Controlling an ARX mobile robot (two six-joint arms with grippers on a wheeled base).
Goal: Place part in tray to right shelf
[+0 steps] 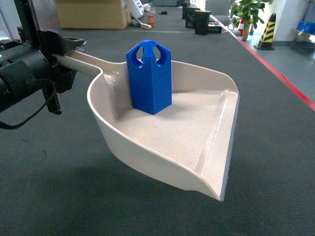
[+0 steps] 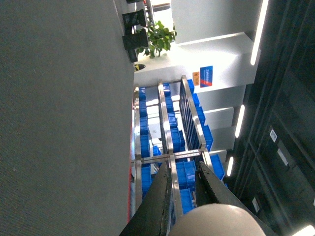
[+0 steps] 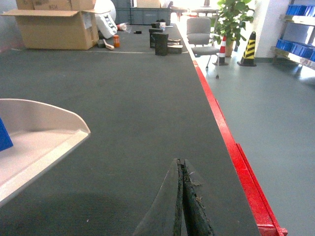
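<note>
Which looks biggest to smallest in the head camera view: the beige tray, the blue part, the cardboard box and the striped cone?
As they appear in the head view:
1. tray
2. part
3. cardboard box, cut off by the frame
4. striped cone

The box and cone stand far behind, so nearness skews this.

I count 1 part [image 1: 149, 78], 1 tray [image 1: 147, 152], 1 cardboard box [image 1: 91, 13], 2 striped cones [image 3: 248, 49] and 1 plant [image 3: 231, 17].

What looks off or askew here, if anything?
Nothing spilled or damaged. The part stands upright in the tray, which the left gripper holds by its handle above the table, tilted.
</note>
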